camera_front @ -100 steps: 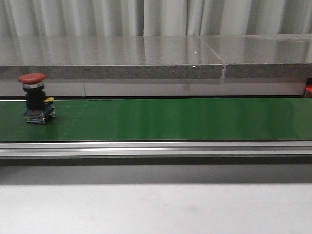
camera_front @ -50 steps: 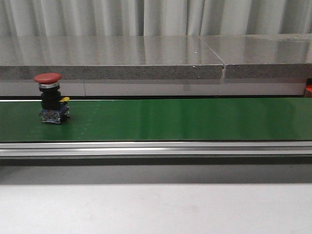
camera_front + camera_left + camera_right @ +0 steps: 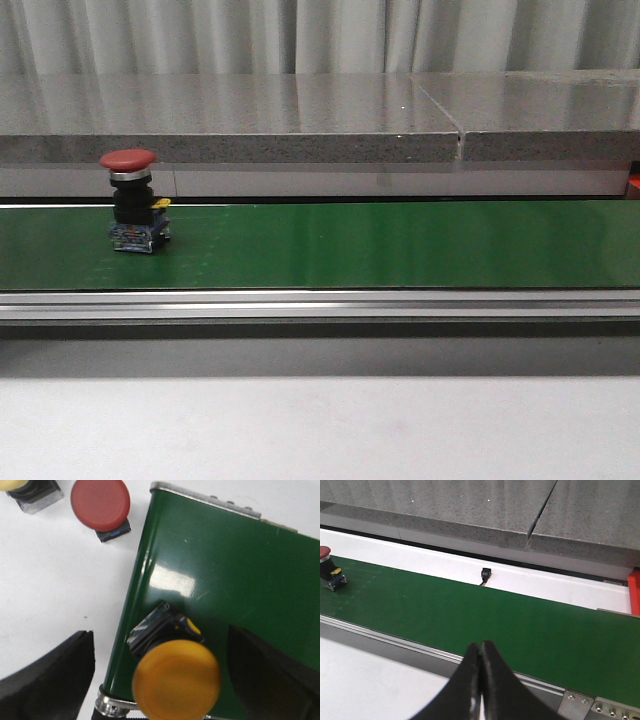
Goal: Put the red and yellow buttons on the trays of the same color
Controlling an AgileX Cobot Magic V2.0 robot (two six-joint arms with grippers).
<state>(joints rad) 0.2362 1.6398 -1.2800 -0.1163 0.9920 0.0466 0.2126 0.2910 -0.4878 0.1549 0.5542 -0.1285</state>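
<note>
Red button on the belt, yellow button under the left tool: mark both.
red button (image 3: 128, 159): front view, on its red cap.
yellow button (image 3: 176, 679): left wrist view, middle of its yellow cap.

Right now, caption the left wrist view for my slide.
Open left gripper straddles a yellow button on the green belt.

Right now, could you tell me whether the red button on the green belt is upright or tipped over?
Upright. The red button stands on its base on the green belt, with the cap level on top.
</note>
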